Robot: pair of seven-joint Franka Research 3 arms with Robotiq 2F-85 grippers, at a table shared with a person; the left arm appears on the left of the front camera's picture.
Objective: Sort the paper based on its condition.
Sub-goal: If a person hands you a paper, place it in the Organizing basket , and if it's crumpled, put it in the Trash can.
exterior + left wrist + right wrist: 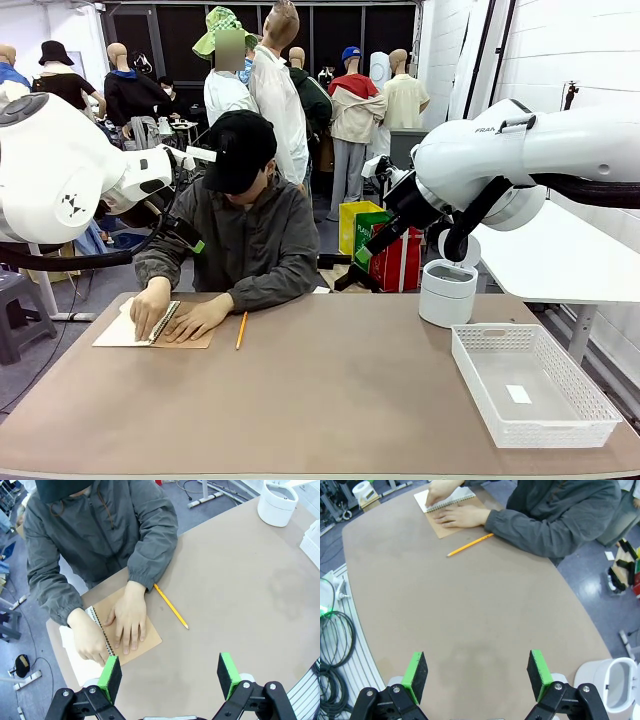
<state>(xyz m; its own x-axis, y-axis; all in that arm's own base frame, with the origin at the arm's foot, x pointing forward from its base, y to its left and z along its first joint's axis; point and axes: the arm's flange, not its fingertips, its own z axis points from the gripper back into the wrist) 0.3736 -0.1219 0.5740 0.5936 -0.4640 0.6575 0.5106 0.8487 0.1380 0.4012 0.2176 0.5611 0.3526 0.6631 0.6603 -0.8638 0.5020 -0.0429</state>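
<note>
White thin paper sheet (115, 332) lay at ten o'clock on the brown table (330, 400), beside the spiral of a brown-backed notepad (192, 342), with one hand of the person (150, 305) pressing it. Left black green-padded gripper (169, 667) and right gripper (476, 667) gaped wide, holding nothing.

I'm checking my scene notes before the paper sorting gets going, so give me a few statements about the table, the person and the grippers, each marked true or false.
1. The person's hands rest on the spiral notepad. True.
2. The pencil lies inside the white mesh basket. False: it lies on the table beside the notepad, well away from that basket.
3. The left gripper is shut on a sheet. False: it is open and empty, above the table.
4. The right gripper is open and holds nothing. True.
</note>
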